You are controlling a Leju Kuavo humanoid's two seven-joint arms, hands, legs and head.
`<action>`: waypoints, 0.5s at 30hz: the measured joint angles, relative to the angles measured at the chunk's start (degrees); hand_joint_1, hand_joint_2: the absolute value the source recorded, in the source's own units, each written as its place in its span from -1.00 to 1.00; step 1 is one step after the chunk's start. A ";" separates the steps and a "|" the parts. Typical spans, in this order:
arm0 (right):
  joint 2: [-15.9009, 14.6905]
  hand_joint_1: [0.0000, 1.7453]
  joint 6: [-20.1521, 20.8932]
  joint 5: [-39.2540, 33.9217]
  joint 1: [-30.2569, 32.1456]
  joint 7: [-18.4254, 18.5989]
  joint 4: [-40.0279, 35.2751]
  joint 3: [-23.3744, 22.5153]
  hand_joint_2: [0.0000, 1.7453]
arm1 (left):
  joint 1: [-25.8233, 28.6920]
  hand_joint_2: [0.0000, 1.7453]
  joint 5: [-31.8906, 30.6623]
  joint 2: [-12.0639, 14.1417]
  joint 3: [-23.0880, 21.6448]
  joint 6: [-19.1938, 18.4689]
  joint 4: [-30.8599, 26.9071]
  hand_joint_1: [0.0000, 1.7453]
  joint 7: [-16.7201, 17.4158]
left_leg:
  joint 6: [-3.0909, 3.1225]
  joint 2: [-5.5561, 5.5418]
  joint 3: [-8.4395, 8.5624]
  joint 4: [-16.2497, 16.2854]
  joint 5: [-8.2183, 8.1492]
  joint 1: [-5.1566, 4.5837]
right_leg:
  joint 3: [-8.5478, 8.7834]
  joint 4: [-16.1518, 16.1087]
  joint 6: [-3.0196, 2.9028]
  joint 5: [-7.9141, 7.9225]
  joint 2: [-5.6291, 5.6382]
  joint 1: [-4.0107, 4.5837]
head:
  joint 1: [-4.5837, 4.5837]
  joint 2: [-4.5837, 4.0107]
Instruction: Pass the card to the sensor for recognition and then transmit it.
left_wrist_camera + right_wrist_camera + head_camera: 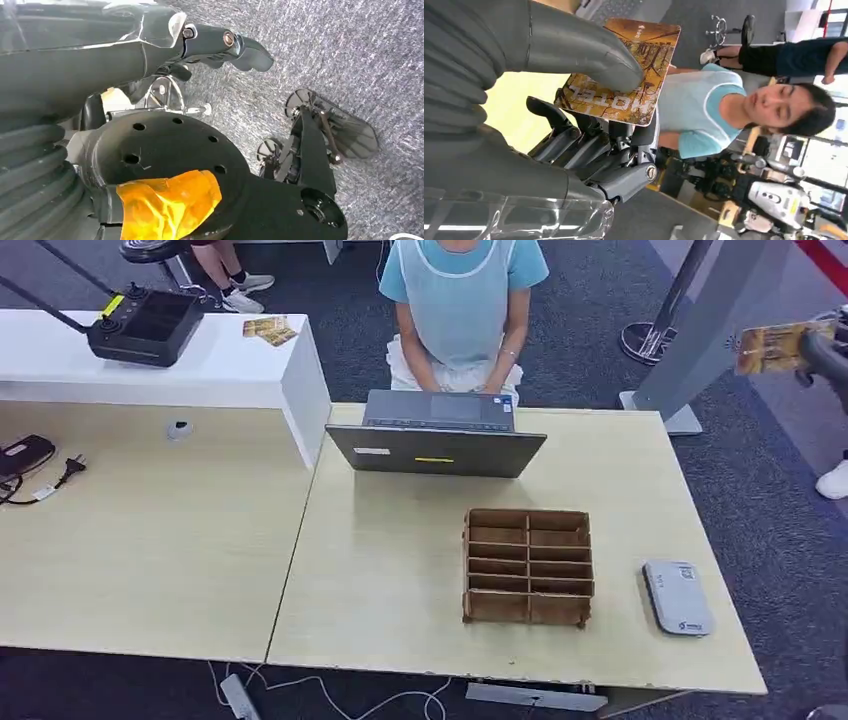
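A brown-and-gold card marked HOTEL is raised at the far right of the head view, off the table's right side. My right hand holds it there. In the right wrist view the thick grey thumb presses on the card and dark fingers back it from the other side. The grey flat sensor lies on the table's near right corner, well below the card. My left hand hangs over grey carpet with its fingers stretched out and nothing in them.
A wooden slotted box stands mid-table, left of the sensor. A grey laptop sits at the far edge with a person in light blue behind it. More cards lie on a white counter at the left.
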 joint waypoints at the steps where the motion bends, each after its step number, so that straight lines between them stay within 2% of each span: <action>1: -1.36 1.00 0.02 -1.84 2.00 0.28 -0.85 -0.39 1.00 | 0.00 1.00 0.02 0.00 0.11 0.00 0.00 -1.00 0.00 | 0.00 0.00 0.00 0.00 0.00 0.00 | 0.00 0.00 0.00 0.00 -0.01 0.00 | 0.00 0.00; 8: -7.60 1.00 0.09 -8.56 12.75 1.68 -6.57 -2.97 1.00 | 0.01 1.00 0.02 0.02 0.76 0.04 0.00 -1.00 -0.02 | 0.03 0.01 -0.01 -0.01 -0.02 0.00 | -0.01 0.00 0.01 -0.01 0.01 0.00 | 0.00 0.00; 15: -11.40 1.00 -0.24 -11.08 20.39 2.82 -10.93 -5.31 1.00 | 0.00 1.00 0.00 0.04 1.09 0.11 0.00 -1.00 -0.09 | 0.03 0.05 0.00 -0.01 -0.02 0.00 | -0.01 0.00 0.01 -0.01 0.03 0.00 | 0.00 0.00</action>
